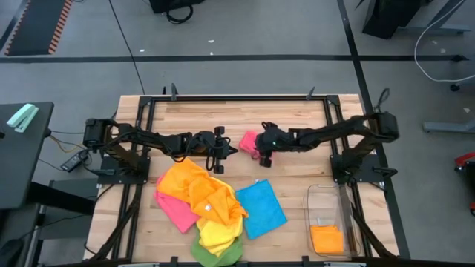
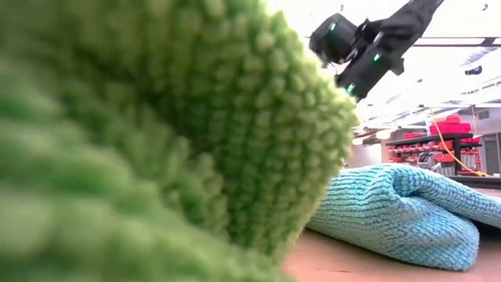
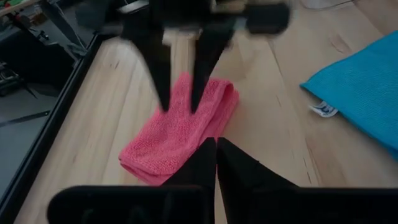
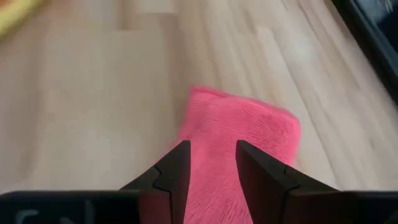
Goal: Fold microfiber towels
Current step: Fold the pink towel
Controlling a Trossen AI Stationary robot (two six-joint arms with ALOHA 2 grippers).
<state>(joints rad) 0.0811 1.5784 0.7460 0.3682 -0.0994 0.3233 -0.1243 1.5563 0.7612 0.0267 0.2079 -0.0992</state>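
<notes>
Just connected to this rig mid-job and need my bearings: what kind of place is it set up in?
Most likely a lab or workshop. The wooden table stands in a dark metal frame on a grey floor with loose cables, and shelving with red bins shows under ceiling strip lights.

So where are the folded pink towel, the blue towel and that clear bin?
folded pink towel [image 3: 180,134]: left wrist view, middle of its top face.
blue towel [image 1: 260,208]: high view, centre of the cloth.
clear bin [image 1: 327,190]: high view, far rim.

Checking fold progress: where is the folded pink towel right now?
In the high view the folded pink towel lies on the table's far middle, between the shut left gripper and the right gripper, apart from the pile of towels.
</notes>
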